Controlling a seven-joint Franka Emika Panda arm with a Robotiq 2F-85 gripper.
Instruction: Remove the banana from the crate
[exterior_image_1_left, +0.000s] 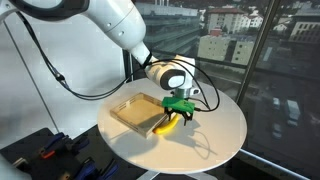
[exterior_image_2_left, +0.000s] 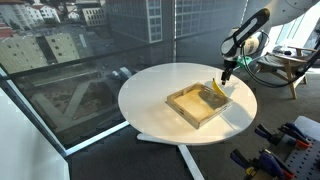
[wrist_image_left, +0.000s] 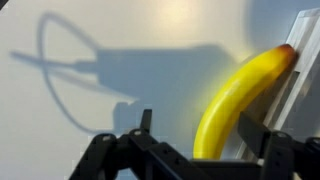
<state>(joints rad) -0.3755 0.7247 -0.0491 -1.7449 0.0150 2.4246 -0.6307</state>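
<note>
– Wrist view, starting at the black two-fingered gripper (wrist_image_left: 197, 135): how does it stand?

– Released. Its dark fingers (wrist_image_left: 146, 122) are spread wide at the bottom edge, where the frame cuts off most of the linkage. The near end of the small curved yellow banana (wrist_image_left: 240, 95) lies in the gap. Neither finger presses on it, as far as I can make out.

– And where does that banana lie?

– On the smooth round white table (wrist_image_left: 150, 30), outside the shallow square light-wood crate (wrist_image_left: 305, 60). The skin looks glossy and unmarked. The brownish far tip reaches the crate's pale wall, but I cannot tell whether it touches. Only a strip of that wall shows, cut off at the right edge.

– Do the other cameras settle it?

– Hardly. In an exterior view the banana (exterior_image_1_left: 167, 125) is a small yellow arc at a corner of the crate (exterior_image_1_left: 130, 115), and the gripper (exterior_image_1_left: 180, 106) is just above it. A greenish patch there is part of the gripper. In an exterior view the banana (exterior_image_2_left: 218, 89) merges with the far rim of the crate (exterior_image_2_left: 195, 108).

– Anything further out?

– A soft grey shadow (wrist_image_left: 90, 70) of the gripper and a looping cable falls across the table.
</note>
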